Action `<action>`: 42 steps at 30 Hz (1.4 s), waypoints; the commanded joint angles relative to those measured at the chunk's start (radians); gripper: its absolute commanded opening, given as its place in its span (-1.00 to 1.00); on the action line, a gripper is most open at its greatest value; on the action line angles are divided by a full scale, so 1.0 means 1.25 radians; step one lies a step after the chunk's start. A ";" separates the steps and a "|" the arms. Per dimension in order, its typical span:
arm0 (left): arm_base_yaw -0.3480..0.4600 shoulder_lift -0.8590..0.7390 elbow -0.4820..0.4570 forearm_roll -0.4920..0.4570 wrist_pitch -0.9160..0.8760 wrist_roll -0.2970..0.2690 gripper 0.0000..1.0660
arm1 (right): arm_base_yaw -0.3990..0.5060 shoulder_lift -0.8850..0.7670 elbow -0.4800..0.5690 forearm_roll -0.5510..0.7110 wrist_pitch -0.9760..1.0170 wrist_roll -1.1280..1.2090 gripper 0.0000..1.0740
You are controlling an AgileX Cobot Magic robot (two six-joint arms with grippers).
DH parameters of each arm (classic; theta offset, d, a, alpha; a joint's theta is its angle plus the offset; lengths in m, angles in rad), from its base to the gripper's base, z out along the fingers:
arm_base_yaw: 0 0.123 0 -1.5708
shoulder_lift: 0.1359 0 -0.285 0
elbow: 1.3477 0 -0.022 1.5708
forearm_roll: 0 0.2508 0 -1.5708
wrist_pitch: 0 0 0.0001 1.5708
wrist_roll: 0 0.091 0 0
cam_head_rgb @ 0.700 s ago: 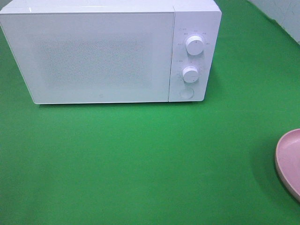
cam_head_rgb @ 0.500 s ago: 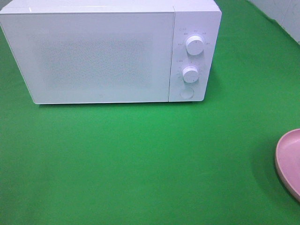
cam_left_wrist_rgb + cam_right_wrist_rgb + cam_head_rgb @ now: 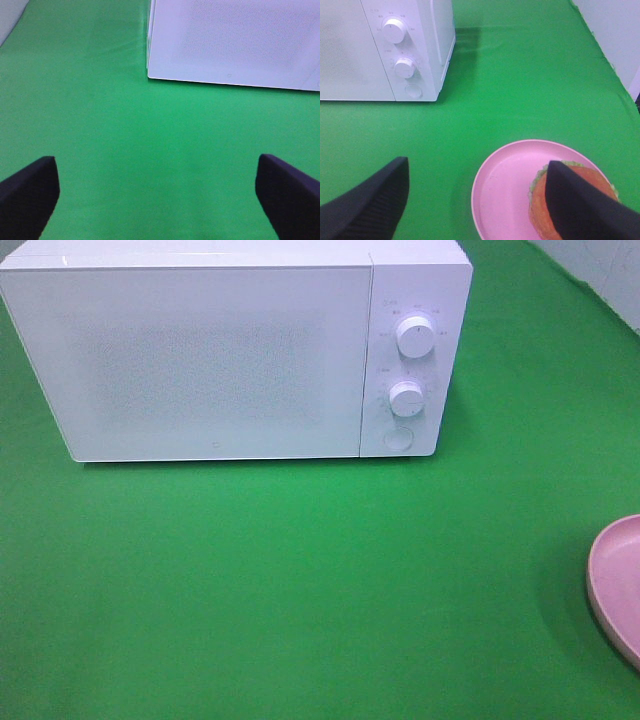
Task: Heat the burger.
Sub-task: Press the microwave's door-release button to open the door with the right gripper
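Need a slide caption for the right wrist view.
Open right gripper near burger on pink plate; closed white microwave beyond.

Microwave [image 3: 220, 350]: one. Dials: two, upper dial [image 3: 415, 337], lower dial [image 3: 406, 398]. Round button [image 3: 398, 439]: one. Pink plate [image 3: 615, 585]: one. Burger [image 3: 540, 212]: one. End effectors: two, left end effector [image 3: 155, 165], right end effector [image 3: 477, 165]. Green desk [image 3: 300, 580]: one.

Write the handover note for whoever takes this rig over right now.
Left gripper: open, empty, over the green cloth in front of the microwave.
Right gripper: open, empty, near the pink plate.
The burger sits on the pink plate, right of the microwave.
Microwave door is shut.
Done: nothing visible yet.
Left: open the door, put the burger in, shut it, start the heating.
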 commanded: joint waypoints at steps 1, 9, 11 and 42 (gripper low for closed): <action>-0.002 -0.018 0.003 0.001 -0.009 0.001 0.87 | -0.005 0.026 -0.010 -0.010 -0.038 -0.001 0.36; -0.002 -0.018 0.003 0.001 -0.009 0.001 0.87 | -0.004 0.143 -0.009 -0.007 -0.161 -0.001 0.36; -0.002 -0.018 0.003 0.001 -0.009 0.001 0.87 | -0.004 0.166 -0.008 -0.006 -0.186 -0.001 0.36; -0.002 -0.018 0.003 0.001 -0.009 0.001 0.87 | -0.004 0.533 -0.008 -0.008 -0.505 -0.001 0.36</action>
